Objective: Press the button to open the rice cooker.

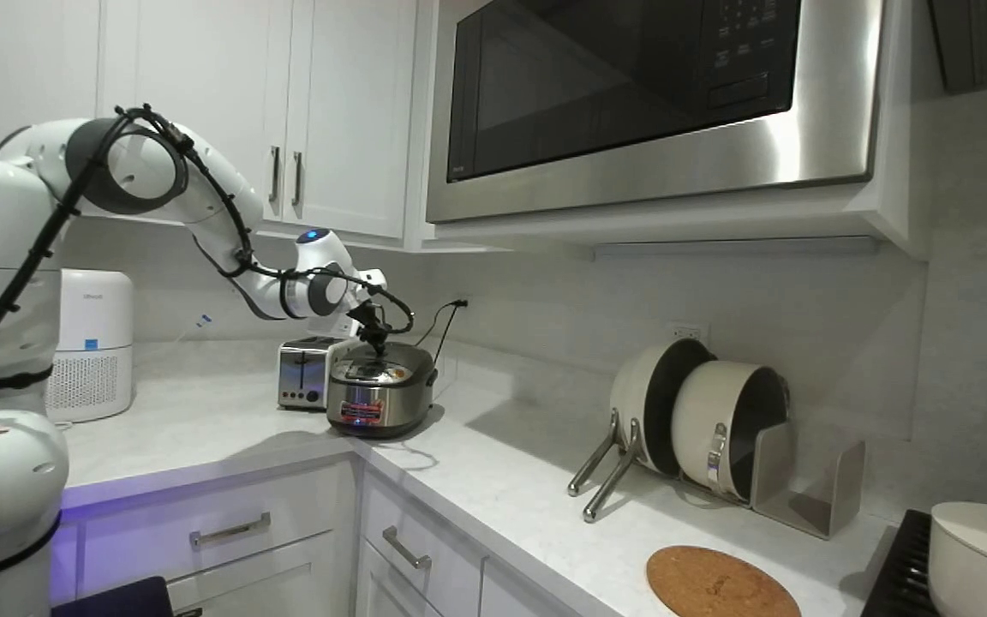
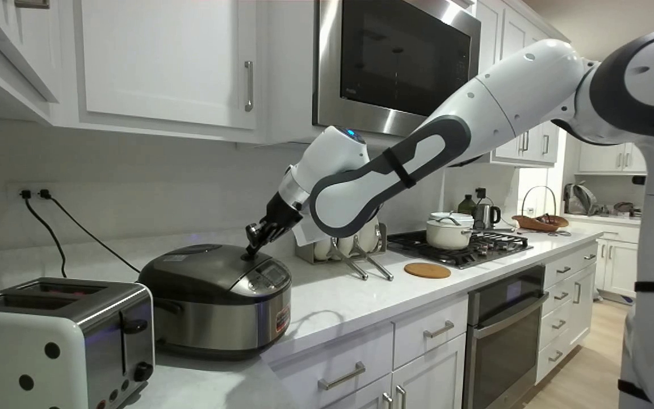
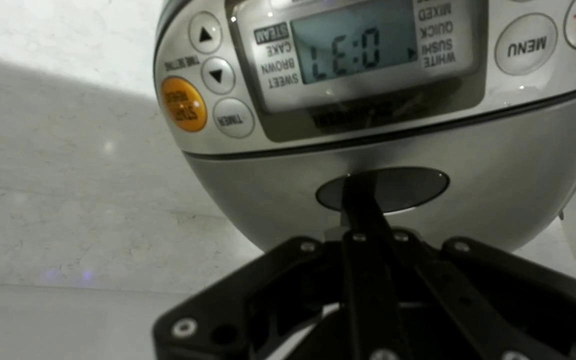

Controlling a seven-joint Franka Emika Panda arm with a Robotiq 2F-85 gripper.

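In an exterior view the white arm reaches from the left edge of the view down to the rice cooker, which stands in the corner of the desk with its lid closed. Just beside it is a toaster; whether the two touch cannot be told. A white cylindrical appliance, partly behind the arm, stands well apart from them. Farther along the desk two pale pans stand on edge in a rack, a round cork mat lies near them, and a microwave is built in above.

In the wrist view the black fingers are pressed together, their joined tip set against the left part of the dark oval button in the lid; how far the button is pushed in cannot be told. Above it the display shows its digits upside down, with the orange start button to its left and the round menu button to its right.

In an exterior view the rice cooker sits beyond the toaster, whose near side is white with black spots, and the fingers slant down onto the lid just behind the control panel. Two plugs sit in the wall, and farther along the desk the stove bears a pale pot
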